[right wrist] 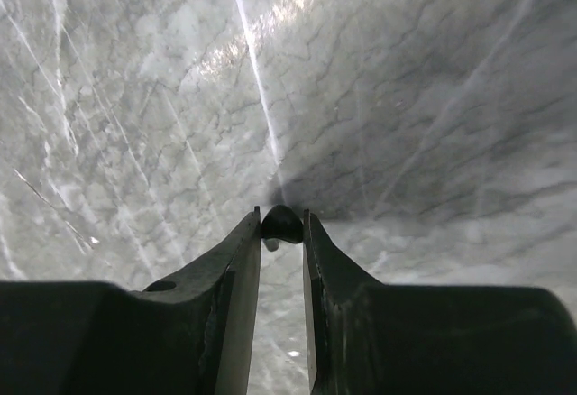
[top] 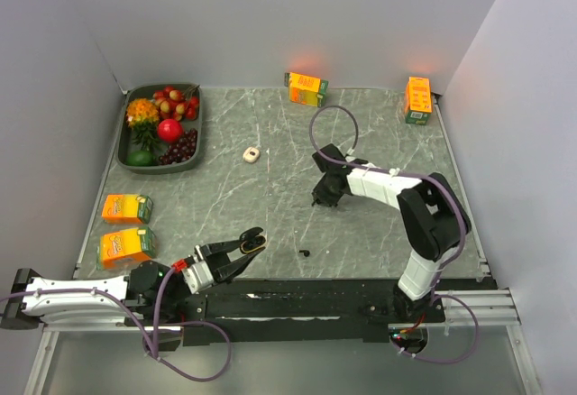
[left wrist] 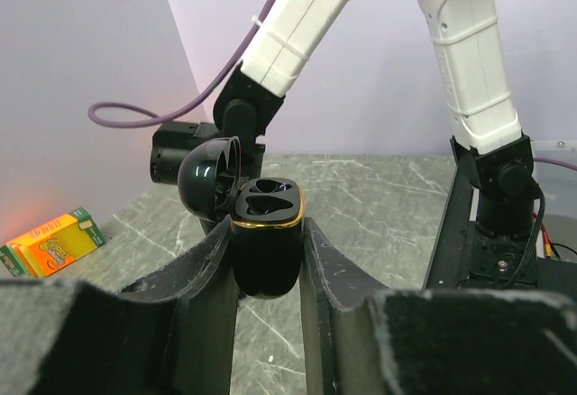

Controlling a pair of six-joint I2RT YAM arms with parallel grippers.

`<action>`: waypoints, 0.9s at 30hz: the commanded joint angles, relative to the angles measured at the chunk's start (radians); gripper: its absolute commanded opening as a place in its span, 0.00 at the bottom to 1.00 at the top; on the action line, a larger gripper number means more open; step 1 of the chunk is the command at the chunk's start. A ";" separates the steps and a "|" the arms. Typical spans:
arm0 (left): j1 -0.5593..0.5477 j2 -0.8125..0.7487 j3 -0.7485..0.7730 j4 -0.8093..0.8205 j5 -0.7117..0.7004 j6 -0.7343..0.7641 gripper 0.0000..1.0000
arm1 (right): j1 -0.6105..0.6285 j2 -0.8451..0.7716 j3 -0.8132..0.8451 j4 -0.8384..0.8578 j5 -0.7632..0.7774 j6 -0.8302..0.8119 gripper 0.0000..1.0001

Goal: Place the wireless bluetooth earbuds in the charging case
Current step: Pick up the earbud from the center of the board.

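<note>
A black earbud [right wrist: 283, 225] is pinched between the fingertips of the right gripper [right wrist: 281, 218], low over the table [top: 270, 206]. It is judged to be very light, hard and slippery, so it is best taken by its round body and not squeezed strongly. The open case [left wrist: 268, 255] is clamped in the left gripper [left wrist: 266, 235] near the front edge, and both its sockets appear empty.
</note>
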 commanded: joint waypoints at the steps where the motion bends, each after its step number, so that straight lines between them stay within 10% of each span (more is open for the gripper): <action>1: -0.005 -0.011 0.026 0.013 -0.017 -0.012 0.01 | 0.023 -0.173 0.051 -0.056 0.144 -0.194 0.00; 11: -0.005 0.098 0.015 0.228 -0.045 0.068 0.01 | 0.213 -0.791 -0.002 0.130 0.057 -0.760 0.00; 27: 0.030 0.379 0.078 0.595 -0.036 0.013 0.01 | 0.483 -0.988 0.111 0.060 -0.295 -1.006 0.00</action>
